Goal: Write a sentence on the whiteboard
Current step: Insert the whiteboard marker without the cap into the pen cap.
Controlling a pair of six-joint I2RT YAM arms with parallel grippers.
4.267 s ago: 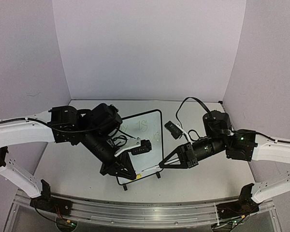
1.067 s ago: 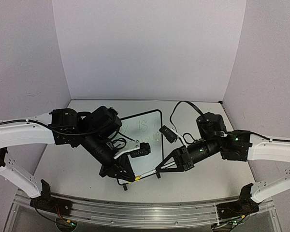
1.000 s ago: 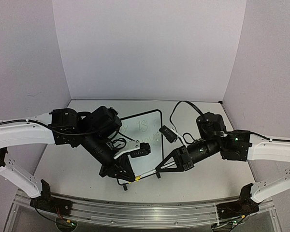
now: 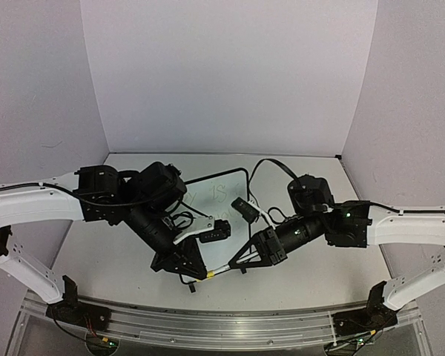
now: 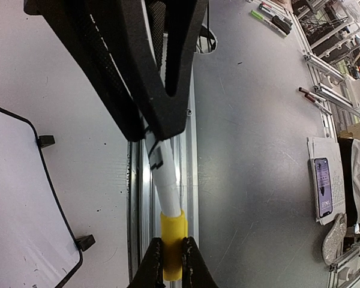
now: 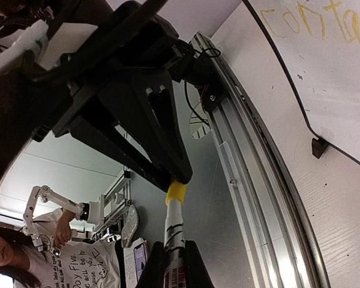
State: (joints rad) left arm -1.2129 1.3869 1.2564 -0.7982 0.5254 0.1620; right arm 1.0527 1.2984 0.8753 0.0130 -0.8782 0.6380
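Note:
The whiteboard [image 4: 226,194] stands mid-table behind both arms, and its lower corner and foot show in the left wrist view [image 5: 18,210]. The sentence, in faint yellow handwriting [image 4: 216,194], reads "conta…" in the right wrist view [image 6: 303,24]. A white marker [image 4: 221,268] spans the two grippers in front of the board. My left gripper [image 5: 171,245] is shut on the marker's yellow cap [image 5: 173,231]. My right gripper [image 6: 174,247] is shut on the marker's white barrel [image 6: 174,225], with the cap [image 6: 176,192] at the far end against the left gripper [image 4: 202,273].
An aluminium rail [image 4: 208,315] runs along the table's front edge just below the grippers. Purple walls [image 4: 230,74] close off the back and sides. Past the edge lie a phone [image 5: 322,186] and papers, and a person [image 6: 24,252] stands there.
My right arm has moved left toward the left gripper, so less white barrel shows between the two. The left arm has stayed still, and both grips are unchanged.

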